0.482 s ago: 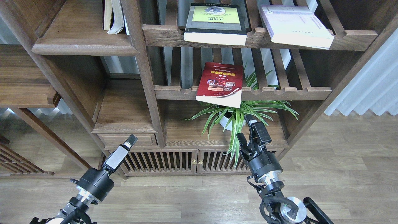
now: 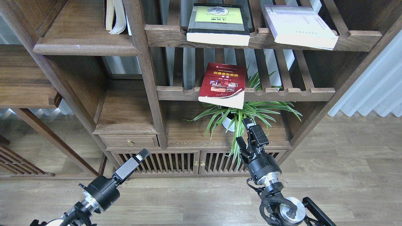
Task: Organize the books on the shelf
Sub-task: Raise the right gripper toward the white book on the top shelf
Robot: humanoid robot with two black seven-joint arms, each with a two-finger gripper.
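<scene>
Three books lie flat on slatted shelves. The thick yellow-green and black book (image 2: 218, 23) and the pale lavender-white book (image 2: 300, 26) lie on the top slatted shelf and overhang its front rail. The dark red book with photos (image 2: 223, 84) lies on the middle slatted shelf with its front edge hanging over. The solid plank shelf (image 2: 84, 47) with a rounded edge is at the upper left. My left gripper (image 2: 139, 157) is low, in front of the cabinet doors, seen edge-on and empty. My right gripper (image 2: 244, 131) is below the red book, among plant leaves, with its fingers apart and empty.
Cream-beige books with fanned pages (image 2: 115, 17) stand at the back right of the plank shelf. A spider plant in a white pot (image 2: 238, 114) sits on the cabinet top under the red book. A small drawer (image 2: 128, 141) and slatted cabinet doors (image 2: 176, 163) lie below. White curtains (image 2: 370, 91) hang at the right.
</scene>
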